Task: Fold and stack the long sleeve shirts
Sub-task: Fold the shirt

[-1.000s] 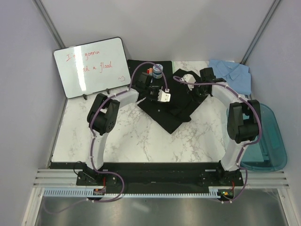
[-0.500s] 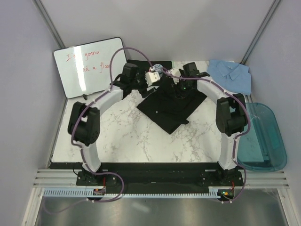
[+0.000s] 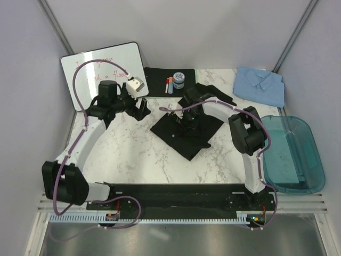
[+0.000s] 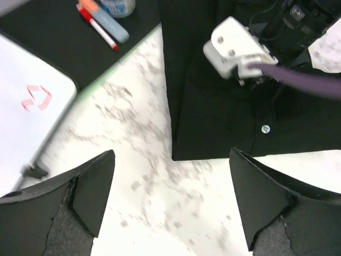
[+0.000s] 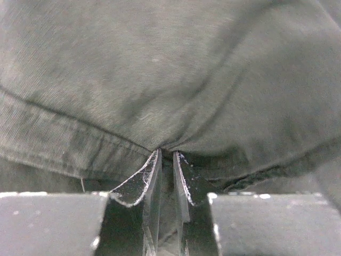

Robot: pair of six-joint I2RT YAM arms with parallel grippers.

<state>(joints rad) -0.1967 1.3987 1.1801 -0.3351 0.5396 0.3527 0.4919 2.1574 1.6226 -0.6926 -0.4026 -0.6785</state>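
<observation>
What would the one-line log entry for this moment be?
left hand: open, empty | right hand: shut on black shirt | blue shirt: folded, far right corner

The black shirt (image 3: 184,141) is plain; so is the light blue shirt (image 3: 259,86) at the far right corner. The table (image 3: 138,154) is white veined grey, the whiteboard (image 3: 128,56) white with red writing, the bin (image 3: 294,156) teal
</observation>
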